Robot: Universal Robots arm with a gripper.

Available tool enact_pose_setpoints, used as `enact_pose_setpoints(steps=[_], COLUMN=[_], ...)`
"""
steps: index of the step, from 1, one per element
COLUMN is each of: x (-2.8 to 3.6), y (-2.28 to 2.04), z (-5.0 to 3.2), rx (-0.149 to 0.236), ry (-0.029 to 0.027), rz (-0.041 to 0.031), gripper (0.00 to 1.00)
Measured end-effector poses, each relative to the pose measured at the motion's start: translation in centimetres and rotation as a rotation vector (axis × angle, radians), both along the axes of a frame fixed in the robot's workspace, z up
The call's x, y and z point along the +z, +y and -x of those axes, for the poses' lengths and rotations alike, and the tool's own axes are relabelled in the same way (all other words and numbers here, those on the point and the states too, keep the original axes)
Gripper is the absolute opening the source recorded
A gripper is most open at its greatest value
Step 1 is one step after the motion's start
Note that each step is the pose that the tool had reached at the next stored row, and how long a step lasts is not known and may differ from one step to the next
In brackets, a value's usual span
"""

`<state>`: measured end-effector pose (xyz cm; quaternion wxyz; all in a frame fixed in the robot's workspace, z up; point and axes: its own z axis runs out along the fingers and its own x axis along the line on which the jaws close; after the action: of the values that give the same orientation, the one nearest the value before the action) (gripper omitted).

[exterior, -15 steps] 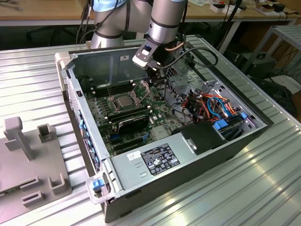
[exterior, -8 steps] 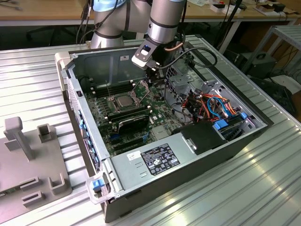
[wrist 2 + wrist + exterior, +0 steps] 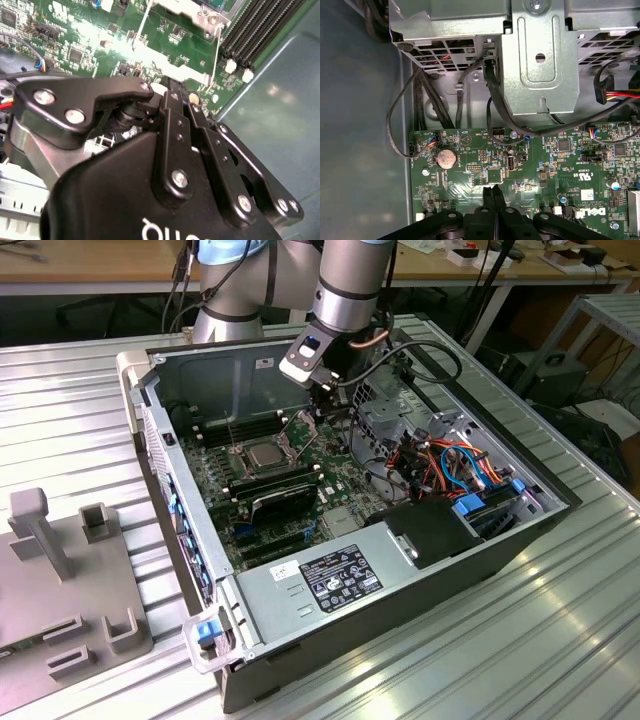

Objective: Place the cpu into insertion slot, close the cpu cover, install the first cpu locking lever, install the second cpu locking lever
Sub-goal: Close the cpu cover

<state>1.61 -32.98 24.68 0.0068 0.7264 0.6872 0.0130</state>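
My hand (image 3: 492, 189) is closed, tips pressed together on nothing, low over the motherboard (image 3: 560, 165). I judge that makes a narrow pusher for the open cpu cover. Nearby, the cpu (image 3: 262, 453) lies in the insertion slot (image 3: 241, 460).

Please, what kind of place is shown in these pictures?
Most likely a robotics laboratory or workshop. A robot arm reaches into an open computer case that lies on a ribbed metal table, and wooden desks stand behind.
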Motion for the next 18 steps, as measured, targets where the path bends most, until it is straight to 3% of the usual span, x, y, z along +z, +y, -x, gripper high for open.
enact_pose_setpoints(steps=[4, 7, 10, 14, 17, 18], x=[-0.11, -0.18, -0.20, -0.22, -0.31, -0.43], y=[0.02, 0.05, 0.05, 0.05, 0.05, 0.05], z=[2.65, 3.81, 4.21, 4.56, 5.48, 6.26], rx=[0.000, 0.000, 0.000, 0.000, 0.000, 0.000], ry=[0.0003, 0.0016, 0.0049, 0.0050, 0.0053, 0.0055], rz=[-0.0001, 0.0000, 0.0000, -0.0002, -0.0002, -0.0001], gripper=[0.11, 0.11, 0.11, 0.11, 0.11, 0.11])
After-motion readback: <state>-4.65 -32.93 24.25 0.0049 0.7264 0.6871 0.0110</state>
